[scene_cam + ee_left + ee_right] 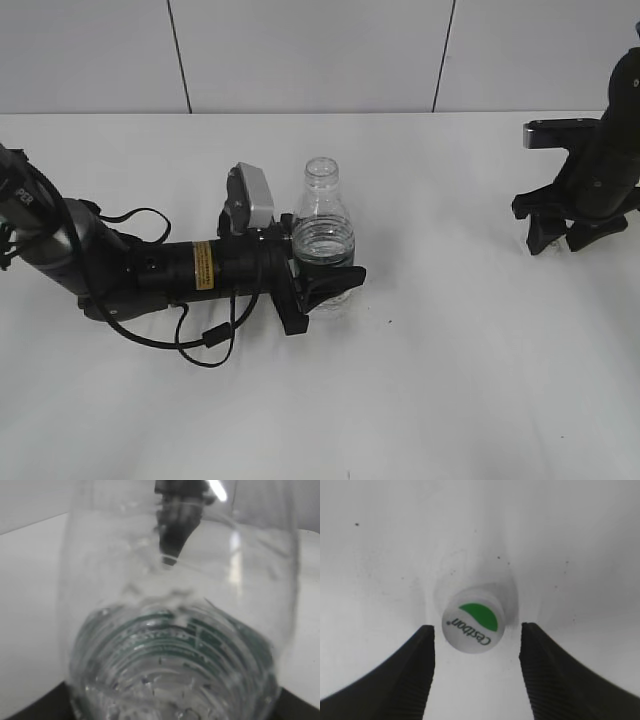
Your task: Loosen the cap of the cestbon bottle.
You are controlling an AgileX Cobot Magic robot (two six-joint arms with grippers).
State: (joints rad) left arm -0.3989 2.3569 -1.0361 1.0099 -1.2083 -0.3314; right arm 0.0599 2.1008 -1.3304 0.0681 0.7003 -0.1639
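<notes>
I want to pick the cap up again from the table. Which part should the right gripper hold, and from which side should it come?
Grip the cap by its round white side wall, coming straight down from above. It sits flat on the table, green top up, and the right gripper already has one finger on each side, open and not touching. The flat top offers no hold.

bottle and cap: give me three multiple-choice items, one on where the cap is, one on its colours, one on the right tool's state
1. Where is the cap?
A. screwed on the bottle
B. on the table between the right tool's fingers
C. held in the left tool

2. What colours show on the cap's top?
A. white and green
B. red and black
C. all blue

3. How does the right tool stand?
A. shut on the cap
B. shut on the bottle
C. open, clear of the cap

Answers: 1 B, the bottle has a bare neck in the left tool and the cap lies on the table. 2 A, green patch on white. 3 C, gaps show on both sides.
</notes>
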